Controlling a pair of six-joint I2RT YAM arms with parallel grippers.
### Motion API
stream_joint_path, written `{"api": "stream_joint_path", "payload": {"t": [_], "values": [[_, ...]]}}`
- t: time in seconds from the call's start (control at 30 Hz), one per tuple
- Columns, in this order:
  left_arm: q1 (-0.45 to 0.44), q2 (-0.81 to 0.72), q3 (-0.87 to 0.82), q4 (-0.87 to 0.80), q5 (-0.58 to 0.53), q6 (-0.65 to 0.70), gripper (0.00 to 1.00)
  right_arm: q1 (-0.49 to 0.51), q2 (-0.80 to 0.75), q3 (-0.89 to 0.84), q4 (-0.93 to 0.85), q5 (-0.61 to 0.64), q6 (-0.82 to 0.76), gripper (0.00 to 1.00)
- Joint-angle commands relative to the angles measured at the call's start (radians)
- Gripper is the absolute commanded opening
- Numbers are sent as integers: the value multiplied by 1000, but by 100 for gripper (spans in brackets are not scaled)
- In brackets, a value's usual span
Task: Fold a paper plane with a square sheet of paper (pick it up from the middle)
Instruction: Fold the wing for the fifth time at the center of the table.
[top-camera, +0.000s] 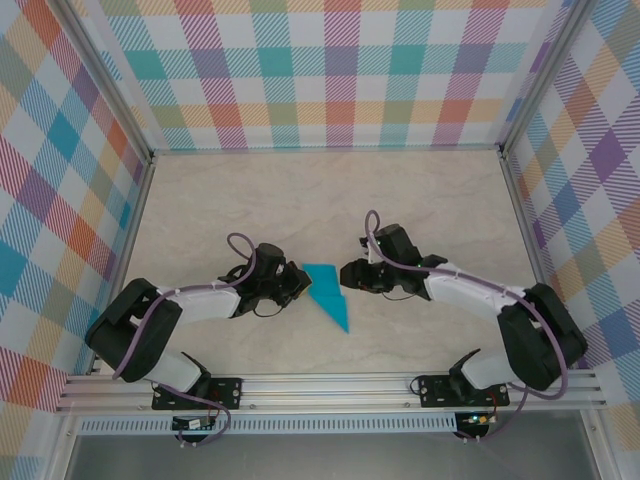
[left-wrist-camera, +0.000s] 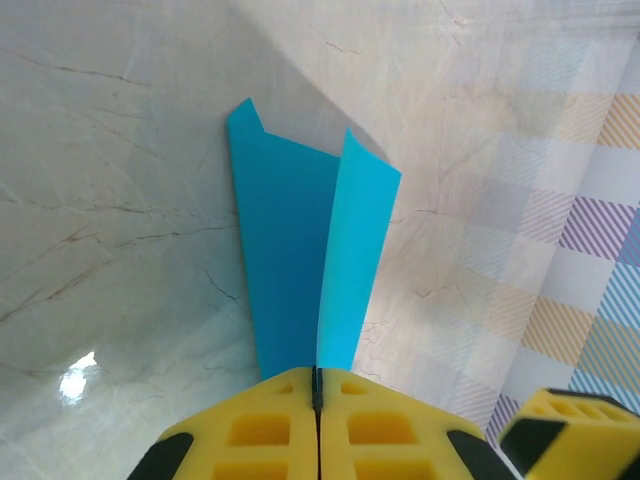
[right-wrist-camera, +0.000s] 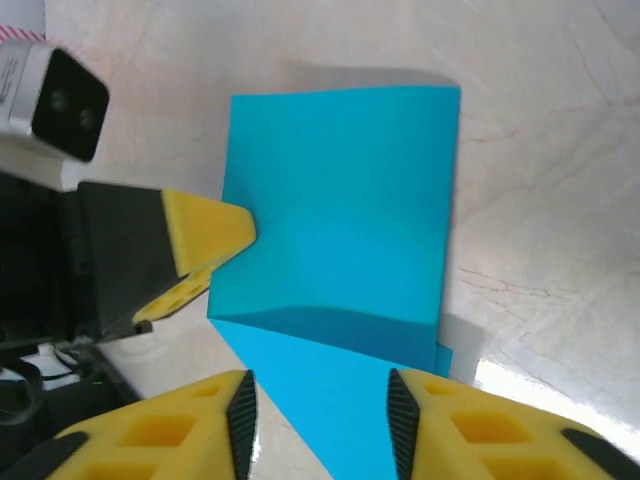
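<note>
Top external: the sheet of paper (top-camera: 328, 290) lies mid-table (top-camera: 300, 200), between the two grippers. It is already narrowed to a tapered wedge, with its point toward the near edge. The left gripper (top-camera: 297, 283) is at its left edge. The right gripper (top-camera: 347, 274) is just beside its far right corner.

Left wrist: my left fingers (left-wrist-camera: 260, 430) are pressed together with no gap, pinching the sheet's edge in the seam. Two layers show here, a darker panel and a lighter flap (left-wrist-camera: 355, 260) lifted off it along a lengthwise crease.

Right wrist: the right gripper (right-wrist-camera: 320, 425) has its jaws spread, with the paper running between them. I see neither pad touching it, so I read this as no grip. The left gripper's yellow tip meets the sheet's left edge.

Progress, my judgement:
- Done: the early folds are in. I can see one slanted crease across the sheet and one lengthwise fold.
- Not yet a dart: the flap stands loose, the outline is lopsided, and no wings are formed.
- Left to do: press the flap flat, make the matching fold on the other side, then fold the wings.
- Overall: about midway at best.
</note>
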Motion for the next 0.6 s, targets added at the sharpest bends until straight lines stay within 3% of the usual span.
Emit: {"api": "stream_joint_path", "payload": {"t": [0.0,0.27,0.57], "values": [[13,-29,25,-45,-2,-3,6,130,-59,-43,-1,229,-172,47],[13,-35,27,-57,-2,0,6,424,-16,-80,93,593,-411,50],[13,-25,38,-61,-2,2,6,569,131,-13,91,835,-540,47]]}}
